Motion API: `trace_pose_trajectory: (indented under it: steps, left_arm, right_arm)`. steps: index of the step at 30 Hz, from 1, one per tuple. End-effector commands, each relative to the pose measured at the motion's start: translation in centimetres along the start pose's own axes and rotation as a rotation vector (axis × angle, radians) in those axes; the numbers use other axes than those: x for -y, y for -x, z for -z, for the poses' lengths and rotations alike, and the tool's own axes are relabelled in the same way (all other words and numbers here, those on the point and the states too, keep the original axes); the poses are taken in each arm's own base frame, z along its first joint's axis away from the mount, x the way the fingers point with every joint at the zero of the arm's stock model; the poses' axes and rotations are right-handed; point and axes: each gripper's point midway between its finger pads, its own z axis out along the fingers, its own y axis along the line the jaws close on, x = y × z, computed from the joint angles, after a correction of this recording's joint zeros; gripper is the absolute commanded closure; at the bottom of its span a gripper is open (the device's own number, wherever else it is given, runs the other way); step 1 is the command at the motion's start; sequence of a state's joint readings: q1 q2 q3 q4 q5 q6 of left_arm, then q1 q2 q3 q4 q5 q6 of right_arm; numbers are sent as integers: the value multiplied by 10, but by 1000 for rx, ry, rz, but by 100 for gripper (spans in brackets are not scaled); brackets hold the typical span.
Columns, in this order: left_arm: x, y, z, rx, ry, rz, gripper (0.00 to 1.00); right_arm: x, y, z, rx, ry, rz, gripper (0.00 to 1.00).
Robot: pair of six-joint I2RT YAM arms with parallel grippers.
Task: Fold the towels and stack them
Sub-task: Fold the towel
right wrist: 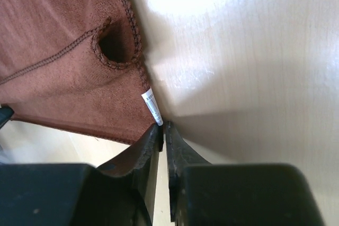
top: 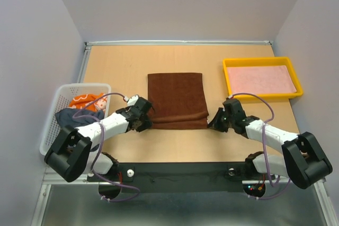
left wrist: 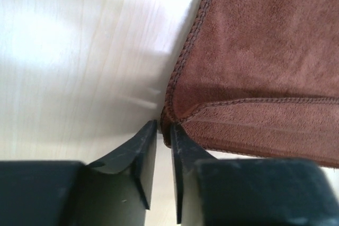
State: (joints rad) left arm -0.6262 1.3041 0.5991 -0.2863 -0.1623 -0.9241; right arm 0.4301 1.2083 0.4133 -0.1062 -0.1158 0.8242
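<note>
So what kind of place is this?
Probably a robotics lab bench: two robot arms bolted to a wooden table, plain walls boxing it in, a towel basket and yellow tray set out.

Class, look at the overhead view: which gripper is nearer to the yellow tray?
Right. The right gripper sits at the brown towel's near right corner, below the yellow tray; the left gripper is across the towel.

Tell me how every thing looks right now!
brown towel, folded flat.
basket, upright, holding two towels.
orange towel, crumpled in the basket.
navy towel, crumpled in the basket.
yellow tray, holding a flat pink cloth.
left gripper, open a crack at the brown towel's corner.
right gripper, open a crack at its other near corner.
</note>
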Motion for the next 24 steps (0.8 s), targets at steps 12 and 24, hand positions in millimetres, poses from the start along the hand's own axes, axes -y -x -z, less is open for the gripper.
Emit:
trace_pose_trajectory:
  steps: [12,24]
  left_arm:
    - [0,5,47,36,-119,0,48]
    - [35,30,76,90,-237,-77,53]
  right_arm:
    - [-28,35,50,55,12,222,70]
    - [-55,42,49,-13,66,339,72]
